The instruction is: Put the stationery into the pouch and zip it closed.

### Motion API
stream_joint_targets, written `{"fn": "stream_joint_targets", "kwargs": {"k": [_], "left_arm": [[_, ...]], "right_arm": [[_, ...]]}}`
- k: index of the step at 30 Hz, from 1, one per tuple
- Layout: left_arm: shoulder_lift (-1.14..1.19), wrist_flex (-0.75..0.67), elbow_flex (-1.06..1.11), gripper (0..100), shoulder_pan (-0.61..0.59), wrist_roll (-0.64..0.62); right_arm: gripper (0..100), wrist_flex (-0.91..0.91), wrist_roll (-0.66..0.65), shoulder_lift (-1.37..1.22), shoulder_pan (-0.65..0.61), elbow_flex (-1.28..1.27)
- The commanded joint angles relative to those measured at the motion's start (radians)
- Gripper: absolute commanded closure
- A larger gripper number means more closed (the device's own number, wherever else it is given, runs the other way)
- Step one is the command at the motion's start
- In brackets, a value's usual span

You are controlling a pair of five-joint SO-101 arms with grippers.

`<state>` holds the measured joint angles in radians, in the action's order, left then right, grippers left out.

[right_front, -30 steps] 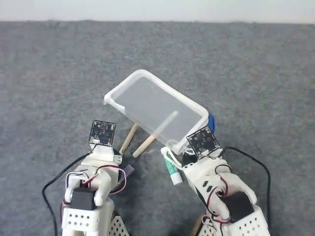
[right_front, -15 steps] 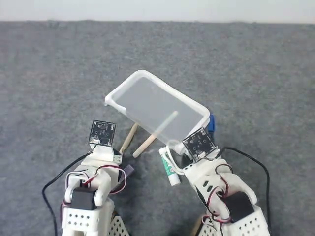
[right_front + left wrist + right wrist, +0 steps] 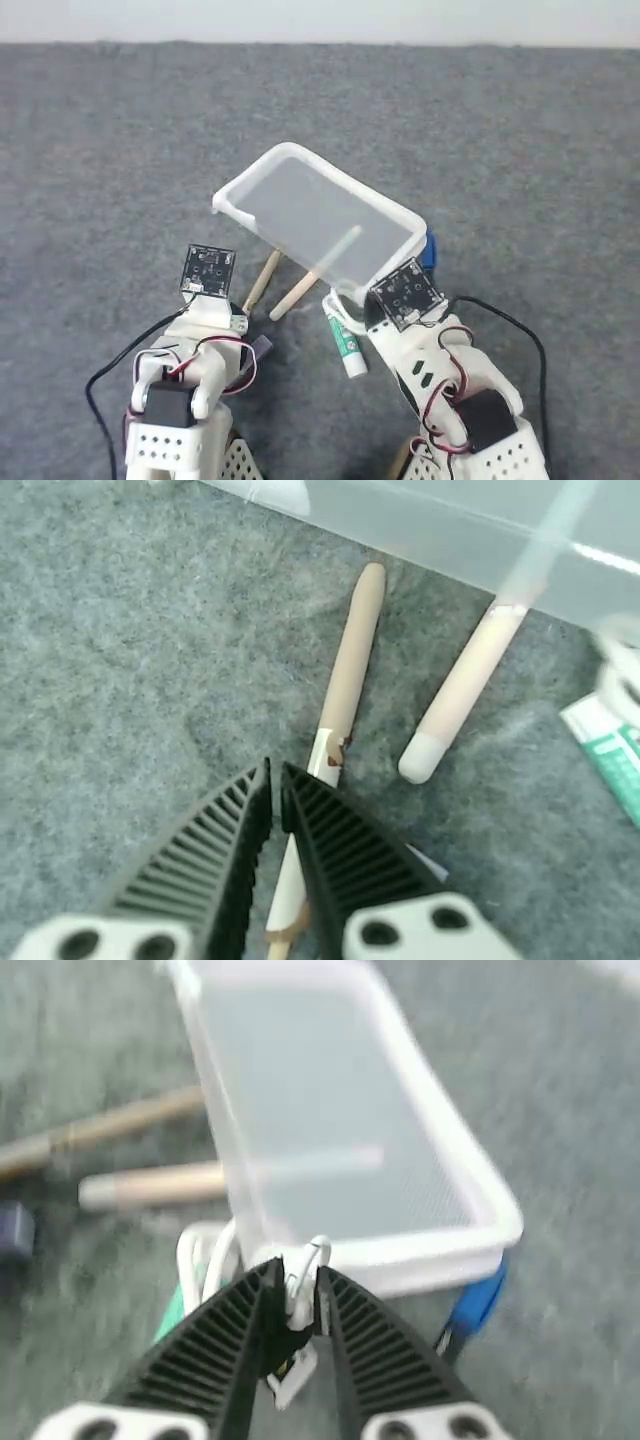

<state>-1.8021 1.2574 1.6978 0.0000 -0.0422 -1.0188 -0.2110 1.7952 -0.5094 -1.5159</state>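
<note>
Left claw [image 3: 276, 772]: pen [image 3: 345, 680] lies right under and ahead of tips; second pen [image 3: 465, 690] just beside it; pouch [image 3: 450, 520] wall blocks beyond. Bare mat [image 3: 120, 650] open on the claw's other side. Right claw [image 3: 297, 1275]: pouch rim hard ahead, tube [image 3: 346, 342] beside, perhaps touching.

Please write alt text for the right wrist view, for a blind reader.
The right gripper pinches a white loop at the end of a clear pouch on grey carpet. A tan pen and a pale pen lie beside it.
</note>
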Motion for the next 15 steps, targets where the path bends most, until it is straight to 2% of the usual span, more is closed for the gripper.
{"fn": "stream_joint_targets", "kwargs": {"k": [1, 4, 9, 15], "left_arm": [[-0.021, -0.023, -0.013, 99, 0.000, 0.006], [-0.021, -0.028, -0.013, 99, -0.005, 0.006], [-0.021, -0.115, -0.013, 99, -0.009, 0.003], [-0.021, -0.204, -0.047, 99, -0.109, 0.006]], "right_arm": [[99.1, 0.108, -0.072, 0.007, 0.002, 0.061], [99.1, 0.170, -0.129, 0.007, 0.002, 0.063], [99.1, 0.251, -0.157, 0.007, -0.002, 0.066], [99.2, 0.343, -0.239, 0.007, -0.120, 0.069]]}}
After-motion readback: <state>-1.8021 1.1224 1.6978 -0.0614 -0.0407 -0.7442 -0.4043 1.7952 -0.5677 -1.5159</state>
